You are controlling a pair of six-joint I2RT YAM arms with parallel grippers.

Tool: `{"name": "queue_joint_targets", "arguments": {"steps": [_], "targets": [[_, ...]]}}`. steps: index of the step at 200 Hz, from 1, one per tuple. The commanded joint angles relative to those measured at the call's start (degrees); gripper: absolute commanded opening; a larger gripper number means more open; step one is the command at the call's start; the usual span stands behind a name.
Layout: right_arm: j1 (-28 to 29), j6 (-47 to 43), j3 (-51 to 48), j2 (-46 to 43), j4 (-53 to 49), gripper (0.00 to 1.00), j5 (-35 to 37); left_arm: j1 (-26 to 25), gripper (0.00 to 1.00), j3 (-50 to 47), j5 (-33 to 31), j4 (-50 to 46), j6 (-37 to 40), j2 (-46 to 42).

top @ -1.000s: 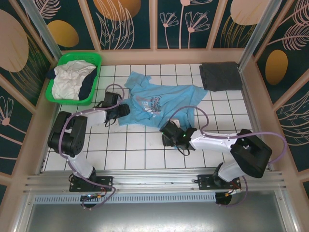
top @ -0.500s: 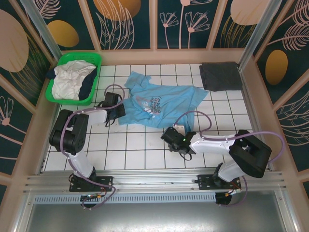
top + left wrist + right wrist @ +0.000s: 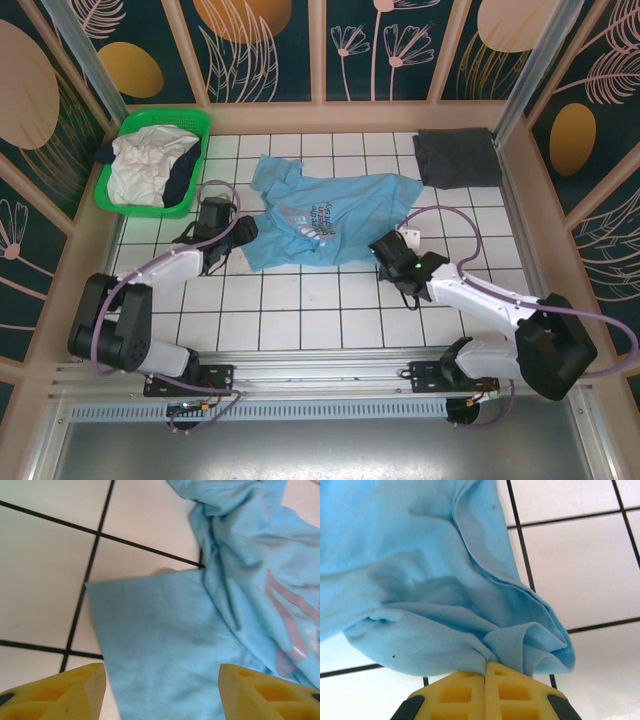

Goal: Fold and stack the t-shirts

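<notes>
Your right gripper point(image 3: 485, 667), clamped on the blue shirt point(image 3: 335, 212), is swinging rightward; your left gripper point(image 3: 160, 675) is hovering spread, so be pinching that corner, pulling taut.

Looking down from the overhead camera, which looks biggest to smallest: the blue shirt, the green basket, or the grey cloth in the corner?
1. light blue t-shirt, spread out
2. green basket, somewhat smaller
3. dark grey t-shirt, folded, clearly the smallest
</notes>
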Motion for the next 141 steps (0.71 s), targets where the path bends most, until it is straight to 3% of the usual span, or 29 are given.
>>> {"name": "queue_joint_targets", "arguments": {"steps": [1,53,78,90,100,141], "targets": [[-1.0,-2.9,0.2,-1.5,1.0,0.0,1.8,0.3,0.58,5.2,-5.4,-4.9,3.3,8.3],[-2.4,-3.5,-2.8,-4.9,2.6,0.0,-0.6,0.6,0.54,13.3,-8.6,-5.5,4.1,21.4],[-4.5,-4.5,-2.9,-6.4,2.8,0.0,-0.8,0.7,0.31,14.5,-6.0,-5.1,4.5,22.7],[-5.8,-5.6,-2.4,-7.4,3.3,0.0,-1.1,0.7,0.11,14.1,-4.6,-5.0,4.9,22.1],[-7.0,-7.1,-1.3,-8.6,4.0,0.0,-2.0,0.7,0.0,14.0,-1.8,-5.1,5.7,20.8],[-8.8,-13.6,7.4,-13.1,4.9,0.0,-2.6,1.6,0.0,14.2,4.7,-6.7,5.9,4.1]]}}
